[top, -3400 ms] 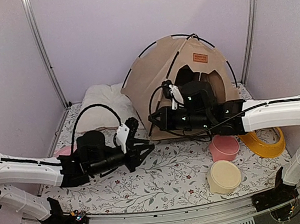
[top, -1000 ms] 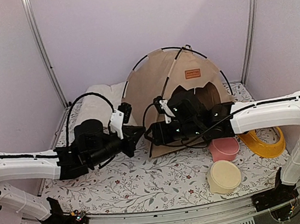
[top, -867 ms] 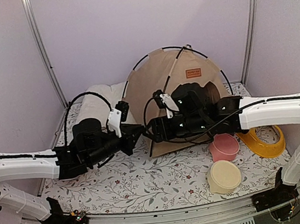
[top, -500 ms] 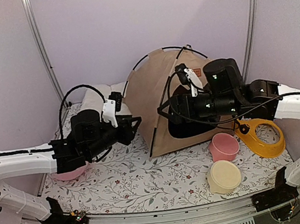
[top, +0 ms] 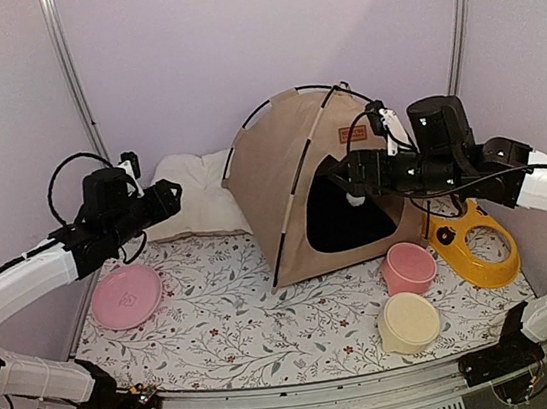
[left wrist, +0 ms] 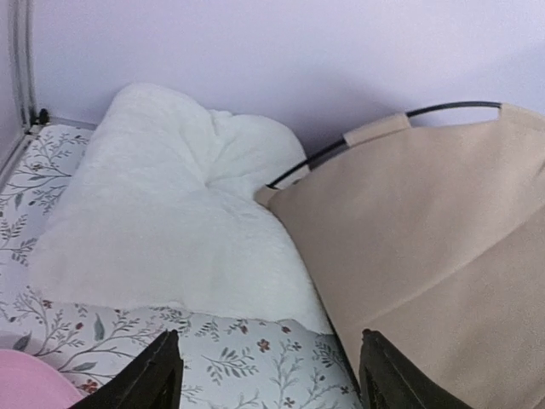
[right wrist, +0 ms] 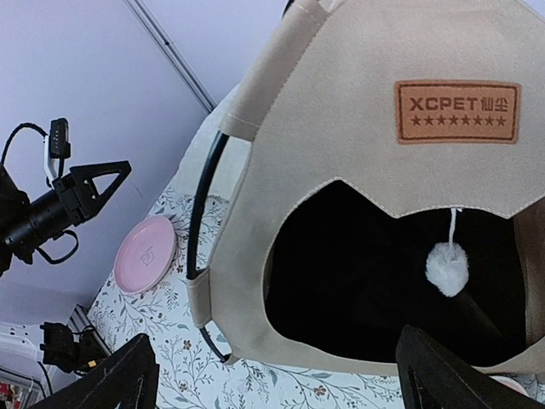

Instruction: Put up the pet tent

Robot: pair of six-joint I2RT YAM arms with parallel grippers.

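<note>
1. The tent (top: 292, 192) stands upright at 12 o'clock on the bench (top: 258, 317). Its poles (top: 244, 133) are arched and its fabric is taut, so I judge the setup as good as done.
2. My left gripper (left wrist: 268, 334) is wide and holds nothing. It hangs at 10 o'clock above the cushion (top: 196, 189), apart from the tent's wall, so nothing of mine pulls on the fabric.
3. My right gripper (right wrist: 274, 336) is wide and empty too, raised at 2 o'clock facing the doorway (top: 351, 219). It touches neither the label (right wrist: 457, 112) nor the pom-pom (right wrist: 447, 266).
4. The doorway faces 5 o'clock, toward the bench's near edge, where a pet could walk in. The pom-pom hangs free in it on its string.
5. The cushion lies against the tent's 9 o'clock side, outside it.
6. The tent looks light and hollow. A nudge from either arm could tip or slide it, so I would move away high and wide.
</note>
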